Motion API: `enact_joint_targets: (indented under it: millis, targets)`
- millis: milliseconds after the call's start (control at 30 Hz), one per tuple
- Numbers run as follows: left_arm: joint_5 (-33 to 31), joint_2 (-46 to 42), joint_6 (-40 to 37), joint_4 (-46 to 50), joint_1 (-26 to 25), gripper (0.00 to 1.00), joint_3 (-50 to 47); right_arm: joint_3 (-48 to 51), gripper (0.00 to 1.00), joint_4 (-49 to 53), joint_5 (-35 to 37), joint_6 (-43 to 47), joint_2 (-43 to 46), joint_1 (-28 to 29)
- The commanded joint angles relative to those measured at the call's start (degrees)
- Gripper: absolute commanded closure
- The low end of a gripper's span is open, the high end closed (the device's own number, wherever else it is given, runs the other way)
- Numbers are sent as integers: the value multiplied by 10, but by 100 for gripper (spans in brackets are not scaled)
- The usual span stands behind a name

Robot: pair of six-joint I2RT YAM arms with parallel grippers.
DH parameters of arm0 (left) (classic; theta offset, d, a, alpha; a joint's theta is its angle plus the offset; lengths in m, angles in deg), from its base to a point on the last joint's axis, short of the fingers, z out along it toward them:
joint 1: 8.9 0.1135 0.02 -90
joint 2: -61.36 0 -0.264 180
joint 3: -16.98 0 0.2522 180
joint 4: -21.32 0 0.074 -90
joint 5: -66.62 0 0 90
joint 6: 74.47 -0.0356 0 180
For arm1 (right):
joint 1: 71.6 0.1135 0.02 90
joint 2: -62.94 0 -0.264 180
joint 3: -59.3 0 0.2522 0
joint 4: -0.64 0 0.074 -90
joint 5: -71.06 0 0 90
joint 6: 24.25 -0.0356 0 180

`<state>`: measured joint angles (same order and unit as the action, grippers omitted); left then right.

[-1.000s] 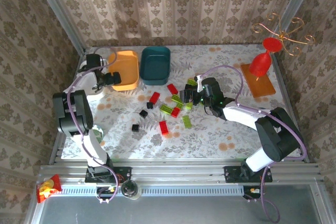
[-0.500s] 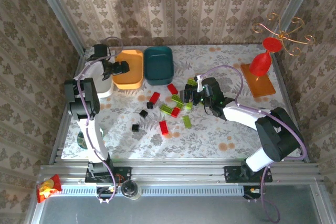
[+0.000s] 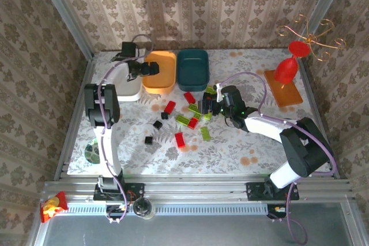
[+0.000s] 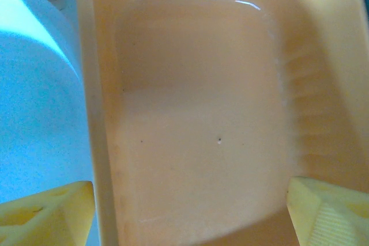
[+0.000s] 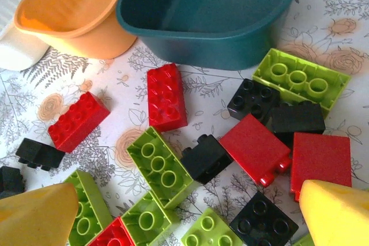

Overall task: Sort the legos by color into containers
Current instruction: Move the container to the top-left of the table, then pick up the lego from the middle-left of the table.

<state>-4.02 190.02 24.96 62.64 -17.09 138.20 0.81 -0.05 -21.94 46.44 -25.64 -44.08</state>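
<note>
The orange tray (image 3: pixel 161 79) stands between the white tray (image 3: pixel 124 87) and the dark teal tray (image 3: pixel 192 68) at the back. My left gripper (image 3: pixel 145 70) is open and straddles the orange tray's (image 4: pixel 202 113) left rim, one finger over the white tray (image 4: pixel 34 96). Red, lime and black legos lie mid-table, among them a red brick (image 3: pixel 179 140) and a black cube (image 3: pixel 149 140). My right gripper (image 3: pixel 209 106) hangs open just above the pile, over a lime brick (image 5: pixel 158 165), a black brick (image 5: pixel 206 158) and a red brick (image 5: pixel 166 96). All three trays look empty.
A red goblet (image 3: pixel 286 70) stands on an orange board (image 3: pixel 285 93) at the back right, under a gold wire stand (image 3: pixel 311 33). A dark round object (image 3: pixel 92 151) sits at the table's left edge. Wallpapered walls close in the table's sides.
My left gripper has swung right along the back, and the orange and teal trays have slid right with it, along with the white tray. The right arm has stayed put.
</note>
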Motion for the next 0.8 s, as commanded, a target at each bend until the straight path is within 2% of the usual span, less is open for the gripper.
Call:
enact_joint_targets:
  millis: [0, 67, 167, 300, 400, 533, 667, 767]
  targets:
    - [1, -9, 3, 22, -13, 12, 48, -22, 0, 36, 19, 9, 19, 1]
    - [-27, -33, -1, 21, -15, 10, 44, -25, 0, 55, 19, 10, 25, 2]
    - [-86, -96, -4, -12, -17, 9, -23, -22, 0, 80, 26, 16, 36, 2]
    - [-157, -233, 15, -66, -33, 9, -215, -8, 0, 83, 19, 24, 53, 8]
    - [-175, -342, 28, -103, -61, 9, -360, 15, 1, 47, -6, 37, 58, 18]
    - [-182, -439, 33, -57, -103, 9, -470, 46, 3, -10, -65, 56, 66, 35]
    - [-179, -507, 43, -23, -144, 10, -555, 74, 5, -53, -83, 72, 84, 49]
    - [-146, -518, 50, -36, -163, 10, -598, 89, 6, -82, -90, 75, 85, 55]
